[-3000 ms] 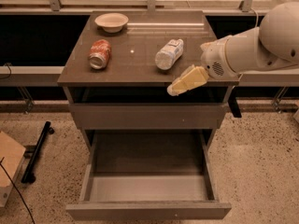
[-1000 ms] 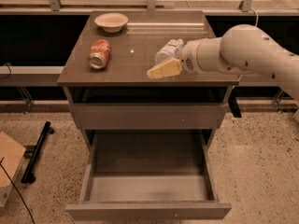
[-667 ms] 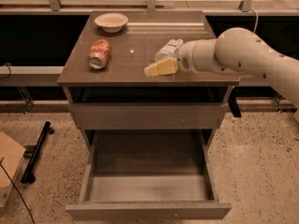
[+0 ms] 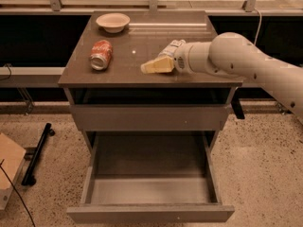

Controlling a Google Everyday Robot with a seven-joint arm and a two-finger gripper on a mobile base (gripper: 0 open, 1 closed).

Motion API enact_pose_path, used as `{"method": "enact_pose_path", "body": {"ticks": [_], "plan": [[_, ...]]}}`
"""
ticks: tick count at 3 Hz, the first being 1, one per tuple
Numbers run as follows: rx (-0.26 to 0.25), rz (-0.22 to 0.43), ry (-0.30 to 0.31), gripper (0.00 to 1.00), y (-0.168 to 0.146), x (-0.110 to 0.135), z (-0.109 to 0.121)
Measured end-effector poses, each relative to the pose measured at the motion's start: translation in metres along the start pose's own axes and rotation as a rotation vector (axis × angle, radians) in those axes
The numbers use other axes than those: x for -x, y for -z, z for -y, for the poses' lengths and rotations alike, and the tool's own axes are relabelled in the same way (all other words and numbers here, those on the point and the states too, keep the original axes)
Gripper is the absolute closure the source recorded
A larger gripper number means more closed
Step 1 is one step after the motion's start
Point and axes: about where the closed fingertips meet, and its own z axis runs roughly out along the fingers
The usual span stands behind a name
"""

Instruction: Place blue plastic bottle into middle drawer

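The blue plastic bottle (image 4: 170,47) lies on the dark tabletop (image 4: 137,37), right of the middle. Only its white-capped end and a bit of label show; the rest is hidden behind my arm. My gripper (image 4: 157,65) reaches in from the right, low over the table, just in front and to the left of the bottle. I cannot tell if it touches the bottle. The middle drawer (image 4: 151,188) stands pulled out below, its pale grey floor bare.
A red soda can (image 4: 101,55) lies on the table's left side and a white bowl (image 4: 112,21) stands at the back left. The upper drawer (image 4: 151,117) is closed. A cardboard box (image 4: 8,167) and a black bar (image 4: 38,160) lie on the floor at left.
My gripper has moved left from the table's right front edge to beside the bottle, and my arm now covers most of the bottle. The bottle, can and drawer have not moved.
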Motion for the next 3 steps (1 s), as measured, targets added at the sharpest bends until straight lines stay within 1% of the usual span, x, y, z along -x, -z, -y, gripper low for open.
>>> {"method": "enact_pose_path", "body": {"ticks": [1,2,3], "plan": [[-0.028,0.022,-0.047,0.0,-0.008,0.001,0.01],[-0.071,0.024,-0.079,0.0,-0.016,0.002,0.021],[-0.126,0.003,-0.113,0.02,-0.022,-0.003,0.036]]}}
